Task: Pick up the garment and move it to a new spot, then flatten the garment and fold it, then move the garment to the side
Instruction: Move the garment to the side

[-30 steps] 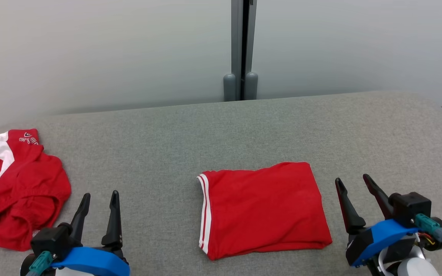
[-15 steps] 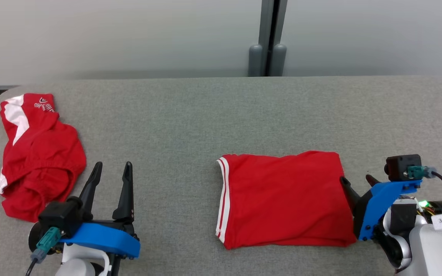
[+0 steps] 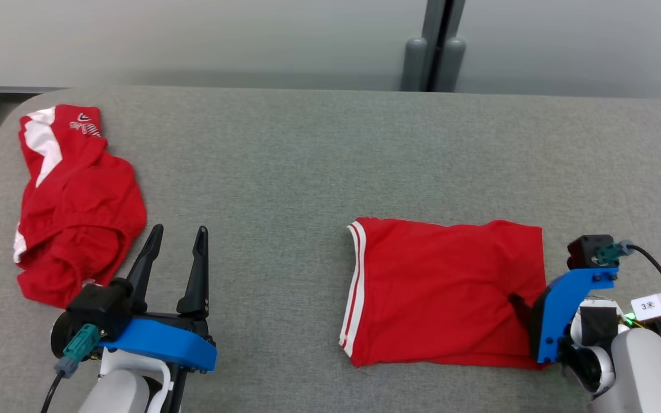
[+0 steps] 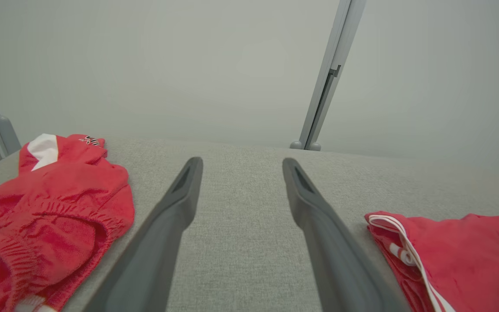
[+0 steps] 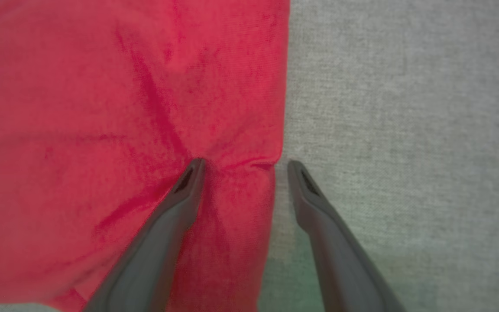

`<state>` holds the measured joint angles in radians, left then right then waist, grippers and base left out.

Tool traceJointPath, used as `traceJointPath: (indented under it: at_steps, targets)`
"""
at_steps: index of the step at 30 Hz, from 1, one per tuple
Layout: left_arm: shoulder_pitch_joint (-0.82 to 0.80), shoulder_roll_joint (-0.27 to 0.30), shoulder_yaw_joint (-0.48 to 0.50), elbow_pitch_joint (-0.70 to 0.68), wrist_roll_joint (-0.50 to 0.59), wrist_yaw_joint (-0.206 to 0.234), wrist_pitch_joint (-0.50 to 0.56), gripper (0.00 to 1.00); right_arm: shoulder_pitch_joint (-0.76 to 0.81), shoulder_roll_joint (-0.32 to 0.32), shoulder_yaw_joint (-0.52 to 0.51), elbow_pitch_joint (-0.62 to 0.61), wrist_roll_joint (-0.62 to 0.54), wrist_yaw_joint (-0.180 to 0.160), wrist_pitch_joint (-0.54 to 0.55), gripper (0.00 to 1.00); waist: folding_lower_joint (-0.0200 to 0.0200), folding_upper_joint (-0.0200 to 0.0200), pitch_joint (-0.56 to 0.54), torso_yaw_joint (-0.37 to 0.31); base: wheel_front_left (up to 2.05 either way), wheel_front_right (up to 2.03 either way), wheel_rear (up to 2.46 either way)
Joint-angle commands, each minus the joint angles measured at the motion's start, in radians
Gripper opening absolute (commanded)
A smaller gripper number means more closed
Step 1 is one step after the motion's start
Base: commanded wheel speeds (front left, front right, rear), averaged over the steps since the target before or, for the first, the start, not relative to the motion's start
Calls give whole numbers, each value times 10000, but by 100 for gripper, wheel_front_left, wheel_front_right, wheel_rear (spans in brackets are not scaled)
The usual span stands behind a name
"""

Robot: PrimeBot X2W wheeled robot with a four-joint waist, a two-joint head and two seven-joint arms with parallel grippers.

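The folded red garment (image 3: 439, 287) with white stripes on its left edge lies flat on the grey padded table (image 3: 307, 160), right of centre. My right gripper (image 3: 528, 304) points down at the garment's right edge, open. In the right wrist view the right gripper (image 5: 245, 164) straddles that edge: one fingertip presses into the red cloth (image 5: 102, 108) and wrinkles it, the other rests on bare table. My left gripper (image 3: 180, 229) stands open over bare table at the lower left, nothing between its fingers. In the left wrist view the left gripper (image 4: 241, 161) has the garment (image 4: 457, 255) off to its right.
A second red garment (image 3: 78, 201) with white patches lies crumpled at the table's left end, just left of my left gripper; the crumpled garment (image 4: 46, 195) is near in the left wrist view. A grey post (image 3: 434, 57) and pale wall stand behind the table.
The head camera has shifted, so the whole picture slid. My right gripper has tipped downward and moved left onto the garment's right edge, creasing the cloth. The left gripper stays open.
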<state>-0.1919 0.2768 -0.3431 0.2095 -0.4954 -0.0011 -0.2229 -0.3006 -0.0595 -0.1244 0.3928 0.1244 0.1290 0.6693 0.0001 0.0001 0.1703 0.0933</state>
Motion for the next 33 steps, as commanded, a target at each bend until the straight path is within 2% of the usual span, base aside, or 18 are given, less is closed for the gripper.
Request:
traceJointPath:
  at_steps: [1, 2, 5, 11, 16, 20, 23, 26, 33]
  targets:
    - [-211, -18, 9, 37, 0, -72, -97, 100, 120, 175, 452, 228, 132, 37, 282, 28, -1, -1, 75, -136, 0, 0, 0]
    - [-232, -16, 18, 56, -2, -82, -109, 100, 59, 112, 653, 174, 176, 40, 274, 0, -1, -1, 114, -206, 0, 0, 0]
    - [-242, 18, 63, 79, -22, -96, -164, 100, -146, -149, 942, 3, 250, 32, 56, 0, -1, -1, 204, -425, 0, 0, 0]
    - [-383, 202, 316, -28, -12, -55, -256, 100, -1318, -1461, 2603, -502, 677, 12, 9, 0, -1, -1, 615, -1467, 0, 0, 0]
    - [-583, 411, 444, -342, 134, 18, -287, 100, -2633, -3118, 4234, -806, 882, 17, 3, 0, -1, -1, 1115, -2511, 0, 0, 0]
    - [-907, 551, 555, -756, 208, 123, -260, 100, -3650, -4493, 5038, -866, 1013, 17, -240, 0, -1, -1, 1661, -3293, 0, 0, 0]
    - [-1211, 782, 595, -1010, 312, 117, -52, 100, -4296, -5247, 5215, -617, 982, 17, -835, 0, -1, -1, 2085, -3828, 0, 0, 0]
    - [-1498, 1060, 586, -1272, 459, 102, 220, 100, -4786, -5642, 5168, -80, 855, 20, -1496, 0, -1, -1, 2493, -4294, 0, 0, 0]
    - [-1926, 1381, 558, -1946, 593, 198, 778, 100, -5530, -5841, 4473, 1376, 328, 18, -2968, 0, -1, -1, 3269, -4762, 0, 0, 0]
